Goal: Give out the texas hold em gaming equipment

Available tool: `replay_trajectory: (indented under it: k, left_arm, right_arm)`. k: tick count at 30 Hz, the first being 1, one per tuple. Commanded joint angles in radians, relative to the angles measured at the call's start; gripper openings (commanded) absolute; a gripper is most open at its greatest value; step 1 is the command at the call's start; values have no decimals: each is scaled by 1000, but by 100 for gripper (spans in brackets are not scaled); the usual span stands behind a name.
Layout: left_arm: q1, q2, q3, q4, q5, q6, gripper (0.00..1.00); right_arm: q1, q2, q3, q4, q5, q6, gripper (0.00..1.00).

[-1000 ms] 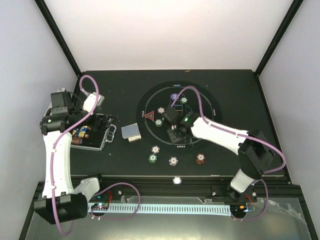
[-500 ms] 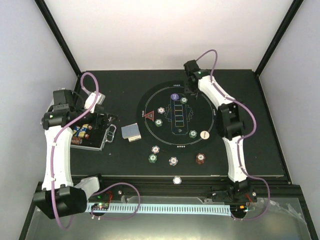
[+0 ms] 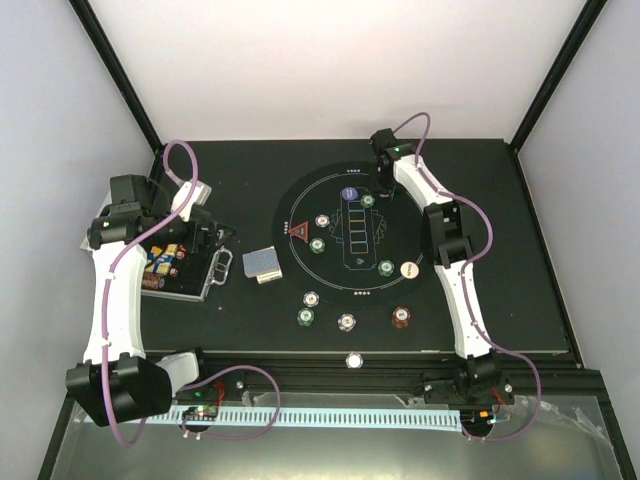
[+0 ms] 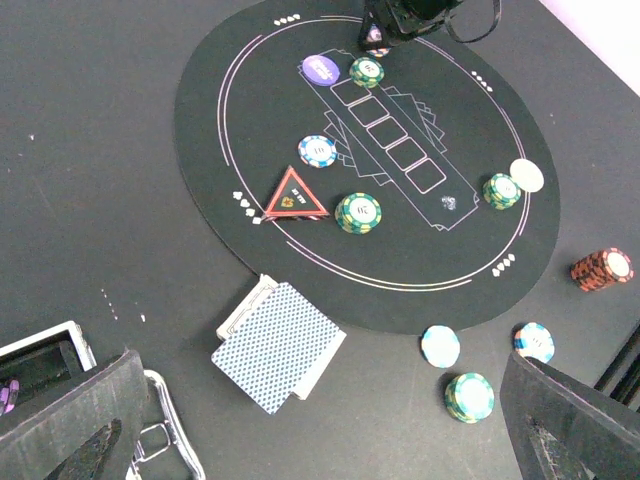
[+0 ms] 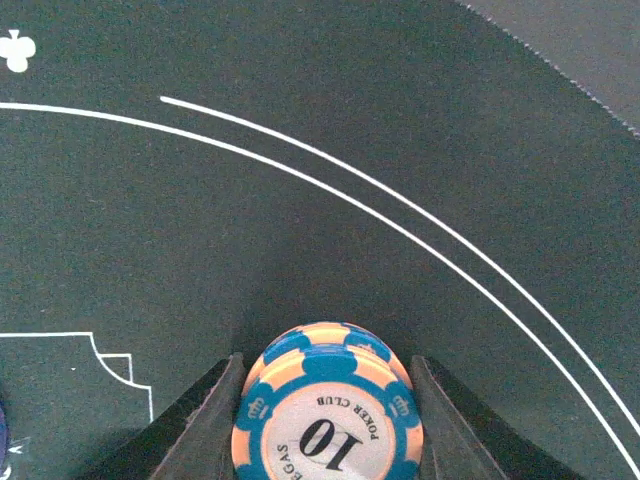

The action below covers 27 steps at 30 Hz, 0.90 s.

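In the right wrist view my right gripper (image 5: 328, 425) is shut on a small stack of blue-and-peach striped poker chips (image 5: 330, 400) marked 10, low over the round black mat. From above, that gripper (image 3: 384, 184) is at the mat's far edge, beside the purple button (image 3: 350, 193) and a green chip (image 3: 369, 200). More chips lie on the mat and in front of it: a green one (image 4: 358, 212), a blue-white one (image 4: 318, 151) and a red-brown stack (image 4: 602, 268). The red triangle (image 4: 296, 194) and white button (image 4: 527, 175) sit on the mat. The card deck (image 4: 278, 344) lies left of it. My left gripper (image 4: 320, 400) hangs open and empty, high above the right end of the silver case.
The open silver case (image 3: 185, 262) with more pieces inside lies at the left under my left arm. A white disc (image 3: 354, 360) rests at the table's front edge. The right arm stretches along the mat's right side. Enclosure walls stand on three sides.
The right arm has swung from the mat's middle to its far edge, uncovering a green chip and the white button on the right. The left arm shifted slightly.
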Motion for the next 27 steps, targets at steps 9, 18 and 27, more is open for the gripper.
replay_trajectory:
  k: [9, 18, 27]
  left_arm:
    - [6, 0, 1, 26, 43, -17, 99]
    - [7, 3, 19, 12, 42, -38, 99]
    - [8, -36, 30, -54, -6, -27, 99]
  right_arm:
    - [-23, -2, 63, -22, -31, 20, 63]
    - [-11, -252, -56, -51, -45, 17, 64]
    - [227, -836, -825, 192, 13, 59, 69]
